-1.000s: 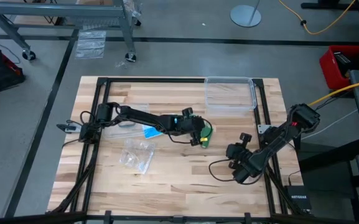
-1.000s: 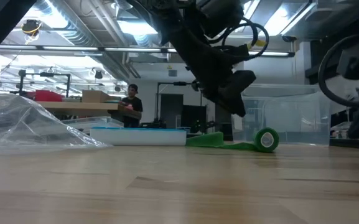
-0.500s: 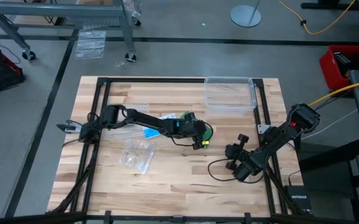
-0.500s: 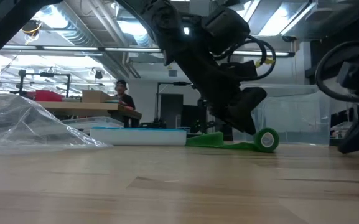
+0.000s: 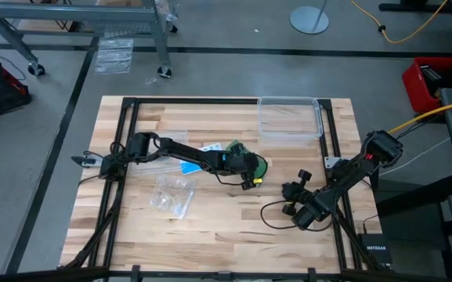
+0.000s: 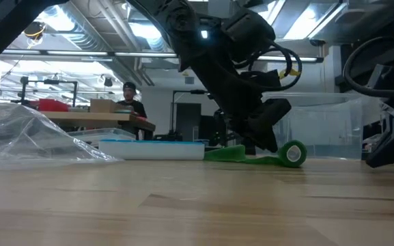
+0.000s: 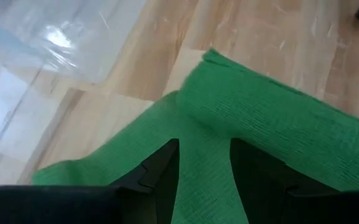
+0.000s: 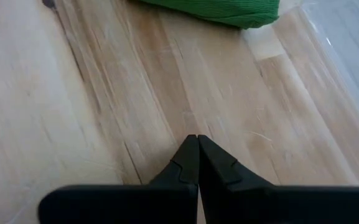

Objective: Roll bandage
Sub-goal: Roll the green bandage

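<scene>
**Left hand set over the loose green strip**

While the worktop [image 5: 210, 227] gives open board nearer the camera, the left hand [image 7: 204, 180] straddles the bandage [image 7: 254, 124] with fingers apart, likely to gather it. Its rolled end [image 6: 293, 153] lies just beyond. The right hand [image 8: 196, 163], pinched shut and empty, waits apart.

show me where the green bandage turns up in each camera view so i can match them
High view: the bandage lies mid-table, under the left gripper.
Low view: right of centre, ending in a rolled end.
Left wrist view: fills the middle, between the open fingers.
Right wrist view: at the top edge, beyond the shut right gripper.
Shared landmark: the wooden table.
</scene>
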Controlling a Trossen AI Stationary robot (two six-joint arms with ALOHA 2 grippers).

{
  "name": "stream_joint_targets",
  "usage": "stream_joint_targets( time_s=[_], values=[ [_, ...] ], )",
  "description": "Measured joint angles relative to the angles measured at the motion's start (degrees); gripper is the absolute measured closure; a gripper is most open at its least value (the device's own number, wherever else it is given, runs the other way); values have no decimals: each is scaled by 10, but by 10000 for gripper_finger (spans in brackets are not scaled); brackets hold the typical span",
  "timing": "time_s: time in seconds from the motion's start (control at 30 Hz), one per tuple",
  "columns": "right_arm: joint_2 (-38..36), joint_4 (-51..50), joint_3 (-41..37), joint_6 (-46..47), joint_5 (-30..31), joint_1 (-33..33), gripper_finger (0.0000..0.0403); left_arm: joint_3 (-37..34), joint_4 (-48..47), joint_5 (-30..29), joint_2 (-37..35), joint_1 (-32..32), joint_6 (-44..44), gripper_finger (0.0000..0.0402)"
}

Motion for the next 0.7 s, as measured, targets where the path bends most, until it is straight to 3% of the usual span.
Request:
stream_joint_targets(
  time_s=[0.7],
  values=[
    [0,19,0,0,-2,0,402,0,77,27,44,-26,-36,265]
  ],
)
